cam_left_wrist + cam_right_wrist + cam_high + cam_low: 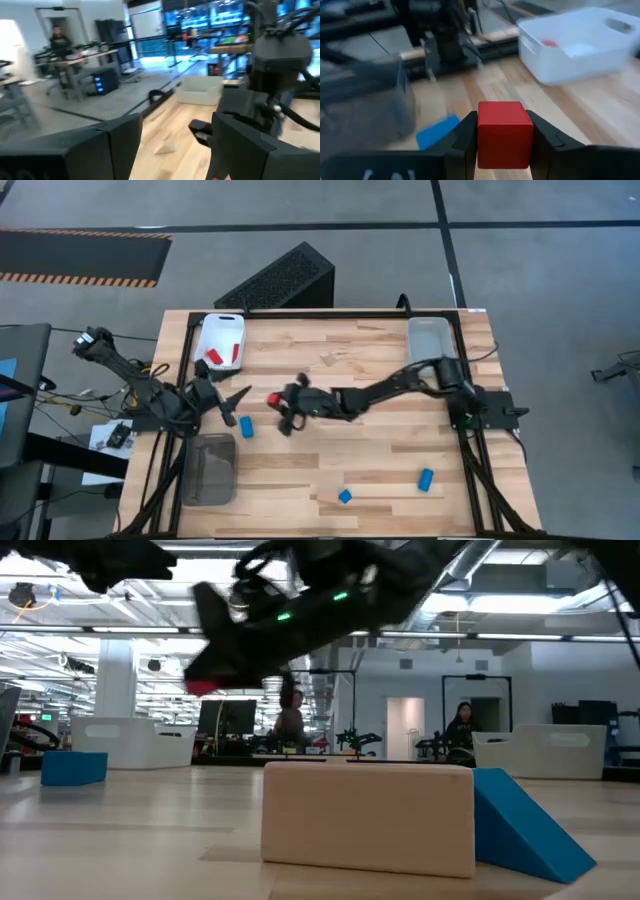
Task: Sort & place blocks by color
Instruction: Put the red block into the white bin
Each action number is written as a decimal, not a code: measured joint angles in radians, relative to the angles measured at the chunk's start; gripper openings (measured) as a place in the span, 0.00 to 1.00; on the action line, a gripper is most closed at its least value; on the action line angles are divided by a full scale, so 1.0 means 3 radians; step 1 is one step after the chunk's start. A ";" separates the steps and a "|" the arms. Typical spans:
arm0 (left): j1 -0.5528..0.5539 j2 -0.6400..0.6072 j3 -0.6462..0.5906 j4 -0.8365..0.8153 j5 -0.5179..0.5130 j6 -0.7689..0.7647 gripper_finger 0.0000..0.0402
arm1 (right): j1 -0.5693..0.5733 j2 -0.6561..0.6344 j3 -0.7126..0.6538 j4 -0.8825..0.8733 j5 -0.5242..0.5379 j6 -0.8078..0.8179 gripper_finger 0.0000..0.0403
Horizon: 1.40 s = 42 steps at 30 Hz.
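Note:
My right gripper (pixel 279 406) reaches across the table's middle toward the left and is shut on a red cube (pixel 504 134), which shows as a red spot (pixel 205 688) above the table in the low view. My left gripper (pixel 240 406) hovers open just left of it, touching nothing. A blue block (pixel 246 426) lies on the table below both, also seen in the right wrist view (pixel 437 131). Two more blue blocks (pixel 345 496) (pixel 426 478) lie near the near edge. The white tray (pixel 222 340) holds red blocks (pixel 216 356). Small wood blocks (pixel 330 360) lie toward the far side. My right gripper pinches the red cube between its two fingers, one finger (pixel 468 135) on each opposite side face (pixel 485 137). The fingers come roughly level from the table's right. The cube is lifted clear of the table and sits square in the hold.
A clear tray (pixel 430 340) stands at the far right, and a grey tray (pixel 208 470) at the near left edge. Close to the low camera stand a wood block (pixel 368 815) and a blue wedge (pixel 525 825). Bare wood lies in the table's middle.

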 joint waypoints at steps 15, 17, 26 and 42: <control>0.0000 -0.0636 0.0000 -0.0710 -0.0475 -0.0088 0.58 | -0.0409 0.1463 0.2208 -0.0091 -0.0198 -0.0127 0.33; 0.0000 -0.0643 0.0000 -0.0715 -0.0475 -0.0075 0.58 | -0.0439 0.1589 0.2454 -0.0165 -0.0198 -0.0126 0.33; 0.0001 -0.0642 0.0000 -0.0790 -0.0492 -0.0068 0.58 | -0.0551 0.1905 0.2996 -0.0328 -0.0190 -0.0070 0.33; 0.0228 -0.0643 0.0000 -0.0744 -0.0412 -0.0092 0.58 | -0.0758 0.1905 0.2992 -0.0451 -0.0292 0.0246 0.33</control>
